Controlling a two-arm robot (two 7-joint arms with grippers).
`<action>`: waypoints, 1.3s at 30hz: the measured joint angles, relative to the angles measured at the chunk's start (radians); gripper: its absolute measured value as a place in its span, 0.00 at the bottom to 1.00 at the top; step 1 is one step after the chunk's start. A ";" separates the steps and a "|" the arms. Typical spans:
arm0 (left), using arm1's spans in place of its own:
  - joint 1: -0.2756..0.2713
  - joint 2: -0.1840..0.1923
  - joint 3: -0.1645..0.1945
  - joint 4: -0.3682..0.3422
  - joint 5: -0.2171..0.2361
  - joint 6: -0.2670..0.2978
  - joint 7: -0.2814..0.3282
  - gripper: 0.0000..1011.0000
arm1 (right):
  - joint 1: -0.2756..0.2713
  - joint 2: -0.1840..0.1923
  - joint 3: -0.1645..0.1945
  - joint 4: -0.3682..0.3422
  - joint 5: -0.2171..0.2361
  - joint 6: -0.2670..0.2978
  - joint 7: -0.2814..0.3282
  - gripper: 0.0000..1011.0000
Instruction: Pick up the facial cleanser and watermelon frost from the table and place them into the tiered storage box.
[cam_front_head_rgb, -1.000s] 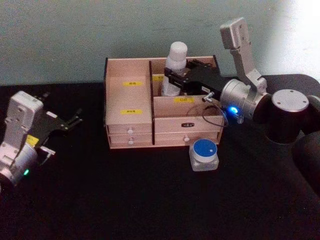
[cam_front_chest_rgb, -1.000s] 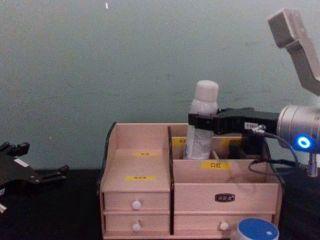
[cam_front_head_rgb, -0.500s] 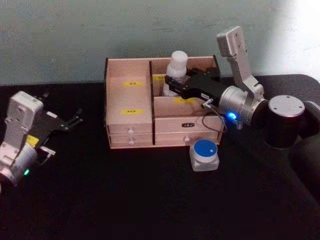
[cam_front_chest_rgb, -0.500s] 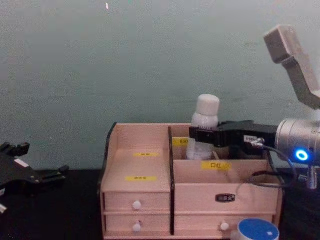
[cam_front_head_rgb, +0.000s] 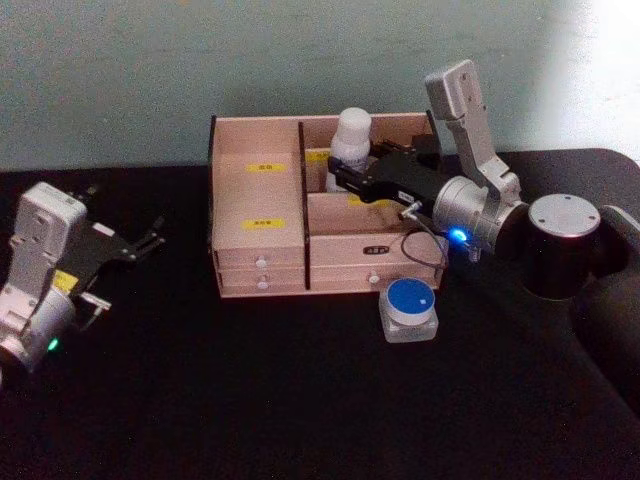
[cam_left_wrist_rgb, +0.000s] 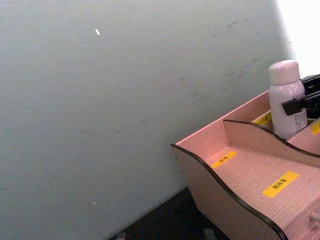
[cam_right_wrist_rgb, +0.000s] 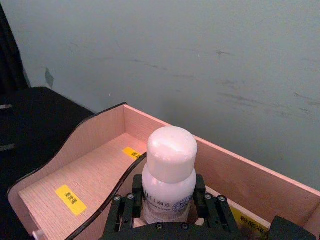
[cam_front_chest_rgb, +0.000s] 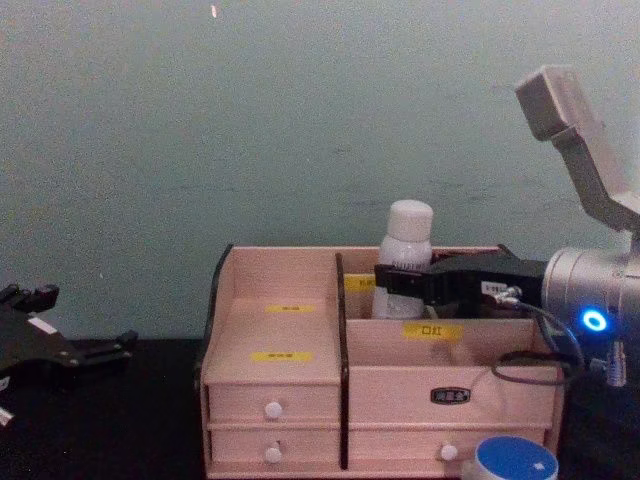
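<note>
Head view. Tiered storage box (cam_front_head_rgb: 258, 235) stands at the back of the black desk (cam_front_head_rgb: 250, 400), drawers facing the robot. Facial cleanser (cam_front_head_rgb: 352, 135) stands upright in the rear upper compartment, just right of the dark centre divider. Right gripper (cam_front_head_rgb: 346, 172) reaches in from the right over the box's right half, jaws clenched on the bottle's body below the cap. Watermelon frost (cam_front_head_rgb: 410, 310) sits on the desk just in front of the box's lower right drawer, apart from both grippers. Left gripper (cam_front_head_rgb: 152, 235) hangs over the desk to the left, well apart from the box, jaws released and holding nothing.

Left wrist view. One end of the box (cam_left_wrist_rgb: 250, 175), with two yellow labels on its stepped tiers. The cleanser (cam_left_wrist_rgb: 286, 95) rises behind a curved divider (a dark finger of the right gripper lies against its side). A plain grey-green wall is behind.

Right wrist view. The cleanser's rounded white cap (cam_right_wrist_rgb: 172, 147) shows from above and behind. Black fingers (cam_right_wrist_rgb: 136, 192) press either side of the lettered body. The box's wooden back wall (cam_right_wrist_rgb: 240, 175) is just beyond.

Chest view. The cleanser (cam_front_chest_rgb: 405, 235) stands upright, its cap clear above the box's top edge, with the right gripper (cam_front_chest_rgb: 393, 283) level across it. The blue lid of the watermelon frost (cam_front_chest_rgb: 515, 460) shows at the lower edge, before the box. The left gripper (cam_front_chest_rgb: 85, 318) is at the far left, low.
</note>
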 joint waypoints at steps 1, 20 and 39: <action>0.000 0.000 0.000 0.000 0.000 0.000 0.000 0.99 | 0.000 0.000 0.000 0.000 0.000 0.000 0.000 0.59; 0.000 0.000 0.000 0.000 0.000 0.000 0.000 0.99 | 0.000 0.001 0.001 -0.002 0.005 0.001 0.000 0.88; 0.000 0.000 0.000 0.000 0.000 0.000 0.000 0.99 | -0.001 0.002 0.001 -0.003 0.006 0.002 0.000 0.99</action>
